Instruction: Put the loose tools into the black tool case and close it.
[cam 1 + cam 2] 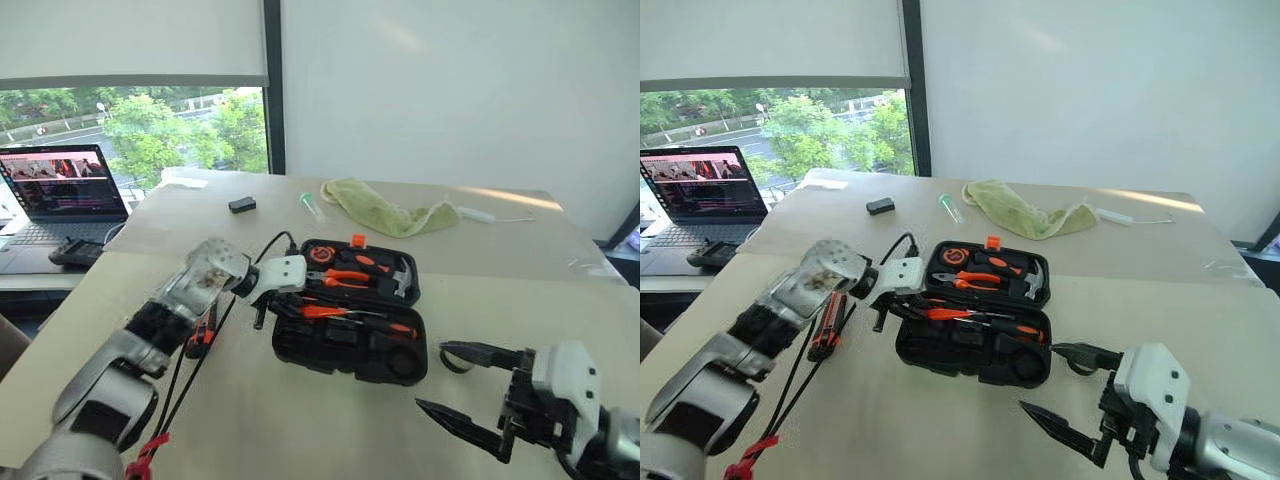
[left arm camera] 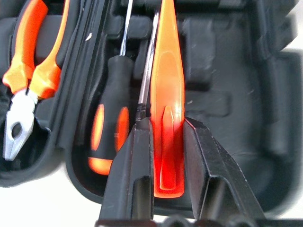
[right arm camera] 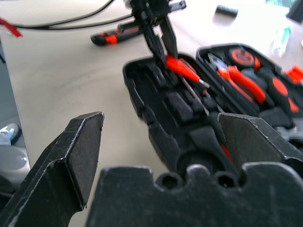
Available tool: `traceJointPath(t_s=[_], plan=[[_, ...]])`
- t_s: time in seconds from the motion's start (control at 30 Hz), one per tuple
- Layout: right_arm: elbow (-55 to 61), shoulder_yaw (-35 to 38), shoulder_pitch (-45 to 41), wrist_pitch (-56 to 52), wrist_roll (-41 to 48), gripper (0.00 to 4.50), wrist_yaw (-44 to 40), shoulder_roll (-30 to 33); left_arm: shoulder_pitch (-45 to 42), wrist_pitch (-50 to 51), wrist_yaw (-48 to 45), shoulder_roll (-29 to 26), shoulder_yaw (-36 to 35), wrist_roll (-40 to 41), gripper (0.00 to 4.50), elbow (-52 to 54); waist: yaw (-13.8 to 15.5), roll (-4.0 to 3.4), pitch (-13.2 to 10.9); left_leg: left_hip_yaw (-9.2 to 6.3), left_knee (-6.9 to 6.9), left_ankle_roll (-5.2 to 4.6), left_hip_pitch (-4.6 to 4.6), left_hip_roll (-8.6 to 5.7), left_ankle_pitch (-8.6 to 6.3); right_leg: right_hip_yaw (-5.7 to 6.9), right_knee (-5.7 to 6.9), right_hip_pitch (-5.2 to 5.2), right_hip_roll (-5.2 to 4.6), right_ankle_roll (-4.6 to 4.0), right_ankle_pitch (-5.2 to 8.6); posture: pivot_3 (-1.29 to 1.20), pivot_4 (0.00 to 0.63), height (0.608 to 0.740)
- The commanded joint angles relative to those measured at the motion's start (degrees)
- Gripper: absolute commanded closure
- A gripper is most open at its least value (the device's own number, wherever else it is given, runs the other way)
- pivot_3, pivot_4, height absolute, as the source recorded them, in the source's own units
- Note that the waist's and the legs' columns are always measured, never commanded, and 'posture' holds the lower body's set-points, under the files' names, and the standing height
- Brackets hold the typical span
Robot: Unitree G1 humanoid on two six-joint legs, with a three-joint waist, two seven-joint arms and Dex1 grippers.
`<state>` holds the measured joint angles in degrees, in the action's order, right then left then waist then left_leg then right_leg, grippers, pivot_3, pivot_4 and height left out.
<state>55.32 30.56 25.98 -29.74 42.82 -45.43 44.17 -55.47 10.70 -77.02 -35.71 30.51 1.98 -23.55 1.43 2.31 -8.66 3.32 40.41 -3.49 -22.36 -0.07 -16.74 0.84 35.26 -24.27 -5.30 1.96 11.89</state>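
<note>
The black tool case (image 1: 345,355) lies open on the table. My left gripper (image 2: 165,125) is shut on the small orange screwdriver (image 2: 168,71), holding it low over the left end of the case's near half (image 3: 156,109). A long screwdriver with an orange-and-black handle (image 2: 111,127) lies in a slot beside it. The black-and-orange utility knife (image 1: 827,325) rests on the table left of the case. My right gripper (image 1: 450,385) hangs open and empty near the case's front right corner.
Orange-handled pliers (image 1: 345,277), a hammer (image 1: 402,280) and a round tape measure (image 1: 320,253) sit in the case's far half. Behind it are a green cloth (image 1: 385,210), a small black box (image 1: 241,204) and a clear tube (image 1: 312,206). A laptop (image 1: 60,185) stands far left; black cables (image 1: 200,370) trail along my left arm.
</note>
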Motion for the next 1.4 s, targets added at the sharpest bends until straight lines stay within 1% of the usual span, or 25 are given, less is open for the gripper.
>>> traceJointPath(t_s=[0.03, 0.1, 0.23, 0.4, 0.5, 0.6, 0.67, 0.8, 0.9, 1.13, 1.4], plan=[[2.8, 2.4, 1.0, 2.0, 0.4, 0.0, 0.6, -0.6, -2.7, -8.7, -3.0, 1.5, 1.0, -4.1, 4.05, -4.9, -0.2, 0.0, 0.0, 0.03, 0.02, -0.05, -0.02, 0.0, -0.03, -0.04, -0.04, 0.0, -0.01, 0.04, -0.02, 0.0, 0.15, 0.74], [3.3, 2.6, 1.7, 2.1, 0.5, 0.0, 1.1, -0.9, -3.6, -11.0, -3.7, 2.8, 1.1, -5.5, 4.05, -7.6, -0.2, 0.0, 0.0, 0.04, 0.04, -0.1, -0.04, 0.0, -0.06, -0.04, -0.11, 0.01, -0.03, 0.08, -0.03, 0.0, 0.15, 0.74], [4.1, 2.8, 3.0, 2.4, 0.3, 0.0, 1.5, -1.3, -4.7, -11.3, -5.0, 4.5, 1.2, -7.9, 4.05, -9.7, -0.1, 0.0, 0.0, 0.04, 0.12, -0.16, -0.03, 0.0, -0.09, -0.03, -0.11, 0.07, -0.05, 0.12, -0.05, 0.0, 0.15, 0.74], [4.6, 3.1, 4.2, 2.7, 0.1, 0.0, 1.9, -1.8, -4.1, -4.8, -7.6, 4.4, 1.8, -10.6, 4.05, -7.4, -0.1, -0.01, 0.0, 0.04, 0.38, -0.26, -0.05, 0.03, -0.16, -0.03, -0.04, 0.12, -0.06, 0.19, -0.08, 0.0, 0.15, 0.74], [4.6, 3.0, 4.4, 2.9, -0.1, 0.0, 2.2, -1.8, -3.5, 1.7, -8.9, 3.9, 2.1, -11.8, 4.05, -3.3, -0.2, -0.01, 0.0, 0.04, 0.42, -0.27, -0.05, 0.03, -0.17, -0.05, 0.01, 0.12, -0.06, 0.2, -0.09, 0.0, 0.15, 0.74], [4.7, 2.9, 4.8, 3.3, -0.4, 0.0, 2.3, -2.1, -2.5, 10.7, -10.5, 3.1, 2.0, -12.0, 4.05, 4.3, -0.7, -0.02, 0.0, 0.04, 0.42, -0.27, -0.06, 0.05, -0.17, -0.07, 0.05, 0.08, -0.03, 0.21, -0.08, 0.0, 0.15, 0.74], [4.6, 2.4, 4.8, 3.5, -0.7, 0.0, 2.5, -2.1, -2.0, 12.9, -10.1, 2.9, 1.9, -12.5, 4.05, 6.4, -0.7, -0.05, 0.0, 0.04, 0.42, -0.26, -0.05, 0.06, -0.17, -0.08, 0.08, 0.07, -0.02, 0.23, -0.04, 0.0, 0.15, 0.74], [4.5, 1.4, 4.1, 3.7, -1.4, 0.0, 2.8, -2.1, -1.2, 13.9, -8.7, 2.8, 2.5, -13.9, 4.05, 7.1, -0.6, -0.05, 0.0, 0.04, 0.44, -0.27, -0.07, 0.03, -0.17, -0.09, 0.1, 0.06, -0.05, 0.24, -0.03, 0.0, 0.15, 0.74], [4.5, 1.2, 4.0, 3.8, -1.6, 0.0, 3.0, -2.1, -1.4, 17.4, -8.1, 3.8, 2.0, -13.7, 4.05, 7.5, -0.6, -0.05, 0.0, 0.04, 0.44, -0.27, -0.06, 0.03, -0.17, -0.09, 0.11, 0.06, -0.05, 0.24, -0.03, 0.0, 0.15, 0.74], [4.5, 0.9, 4.0, 4.0, -2.0, 0.0, 3.1, -2.2, -1.7, 17.5, -6.7, 4.0, 2.0, -13.9, 4.05, 6.2, -0.6, -0.05, 0.0, 0.04, 0.46, -0.27, -0.04, 0.03, -0.17, -0.1, 0.14, 0.08, -0.05, 0.24, -0.03, 0.0, 0.15, 0.74], [4.6, 0.9, 3.8, 4.0, -2.2, 0.0, 3.3, -2.2, -2.0, 13.0, -4.3, 5.0, 2.7, -15.2, 4.05, 1.7, -0.6, -0.14, 0.1, 0.04, 0.49, -0.26, 0.05, 0.02, -0.17, -0.12, 0.28, 0.12, -0.08, 0.23, -0.02, 0.0, 0.15, 0.74]])
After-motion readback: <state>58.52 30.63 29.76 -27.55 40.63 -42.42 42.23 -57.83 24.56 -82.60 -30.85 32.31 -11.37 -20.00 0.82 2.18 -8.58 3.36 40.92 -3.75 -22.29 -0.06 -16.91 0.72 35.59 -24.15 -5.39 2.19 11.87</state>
